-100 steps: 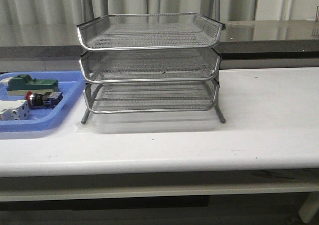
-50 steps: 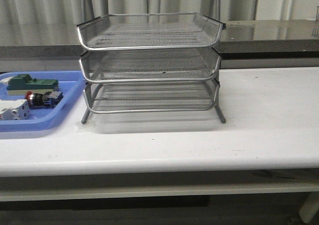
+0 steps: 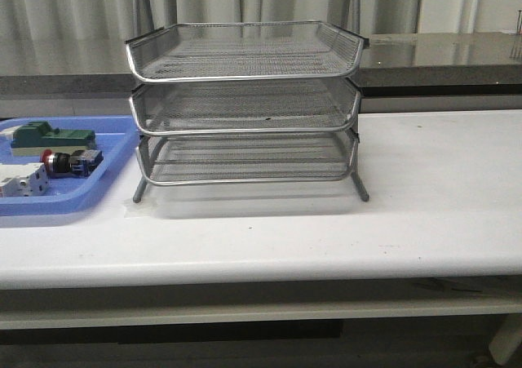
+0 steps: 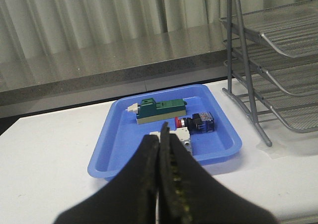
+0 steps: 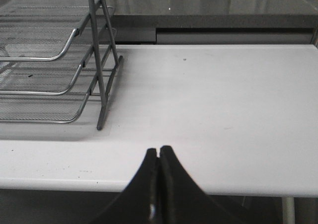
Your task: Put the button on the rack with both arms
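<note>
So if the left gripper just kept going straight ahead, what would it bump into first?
Probably the counter behind the blue tray: the shut left gripper points level over the tray, where the white switch sits. Depth is hard to judge.

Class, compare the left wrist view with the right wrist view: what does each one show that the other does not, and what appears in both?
Only the left wrist view shows the blue tray holding the button, the green-and-cream block and a white switch, plus the left gripper, fingers shut. Only the right wrist view shows the right gripper, fingers shut, over bare tabletop. Both show the rack and the white table.
</note>
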Robot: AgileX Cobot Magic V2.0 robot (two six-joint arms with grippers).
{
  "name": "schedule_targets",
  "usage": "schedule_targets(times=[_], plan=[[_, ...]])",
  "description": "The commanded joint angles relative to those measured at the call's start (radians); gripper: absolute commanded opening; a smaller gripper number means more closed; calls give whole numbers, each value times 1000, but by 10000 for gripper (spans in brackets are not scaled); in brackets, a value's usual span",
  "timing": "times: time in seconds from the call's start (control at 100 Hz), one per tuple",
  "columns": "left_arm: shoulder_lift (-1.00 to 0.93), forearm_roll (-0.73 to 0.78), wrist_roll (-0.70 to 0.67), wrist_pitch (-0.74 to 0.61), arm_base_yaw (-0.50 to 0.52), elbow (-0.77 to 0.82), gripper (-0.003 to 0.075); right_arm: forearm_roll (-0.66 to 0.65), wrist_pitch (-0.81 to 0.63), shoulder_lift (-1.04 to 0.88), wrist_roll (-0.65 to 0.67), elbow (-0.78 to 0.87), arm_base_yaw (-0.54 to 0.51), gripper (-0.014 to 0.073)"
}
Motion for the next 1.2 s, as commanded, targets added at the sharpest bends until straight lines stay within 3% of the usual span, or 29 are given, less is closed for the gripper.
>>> schedule_targets(times=[0.0, 0.16, 0.38, 0.63, 0.84, 0.94, 1.11, 1.19], plan=[[-29, -5, -12, -79, -8, 33, -20, 4, 35, 117, -8, -138, -8, -57], [-29, -5, -12, -79, -8, 33, -20, 7, 157, 318, -8, -324, -8, -57], [-29, -5, -12, -79, -8, 33, -20, 80, 158, 538, -8, -462, -8, -57], [-29, -5, -12, -79, -8, 33, -20, 195, 35, 731, -8, -482, -8, -57], [-29, -5, -12, -79, -8, 33, -20, 312, 15, 876, -9, -483, -8, -46], [-29, -5, -12, -79, -8, 33, -20, 384, 19, 942, -23, -483, -8, 31], [-29, -5, -12, -79, -8, 33, -20, 541, 14, 1020, -79, -483, 11, 331], [-29, -5, -12, -79, -8, 33, -20, 643, -1, 1044, -139, -486, 33, 363]])
